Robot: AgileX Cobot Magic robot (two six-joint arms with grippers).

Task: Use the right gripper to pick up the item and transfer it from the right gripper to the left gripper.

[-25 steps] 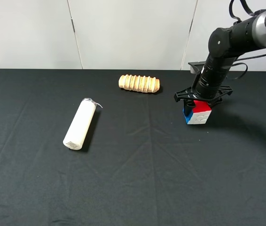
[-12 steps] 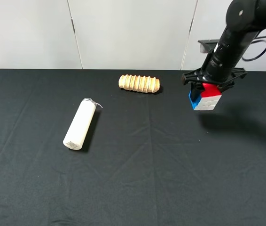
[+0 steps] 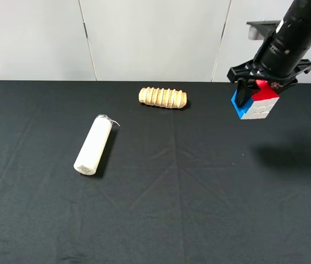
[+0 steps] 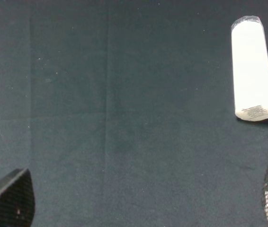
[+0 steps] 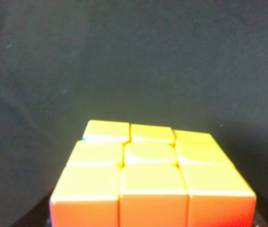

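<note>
The black two-finger right gripper [image 3: 259,89] on its shiny black arm pinches a small puzzle cube [image 3: 256,103] with red, blue, white and yellow sides. Its jaws press in on the cube, one from each side, and the cube hangs under the claw. The high camera shows a red side on top, a blue side and a white side. The right wrist camera is very close to the puzzle cube [image 5: 153,175] and sees its yellow side with nine squares.

The black left gripper [image 4: 141,205] is spread wide. Its two black fingers [image 4: 11,198] sit far apart, and only cloth shows between them. It holds nothing and touches nothing.

The table is covered by a flat black cloth [image 3: 172,198] with soft creases. Behind it stands a plain white wall [image 3: 144,38] with thin lines running up it. A long white cylinder [image 3: 93,144] lies on the cloth on the left side of the high view. The left wrist camera looks down on the white cylinder [image 4: 252,68] too. A light brown wooden roller with ribs [image 3: 163,97] lies near the back edge of the table, about in the middle.

The cube is up in the air on the far right, off the cloth. Its dark shadow [image 3: 287,157] falls on the cloth below it. The cube is well apart from the roller and far from the cylinder.
</note>
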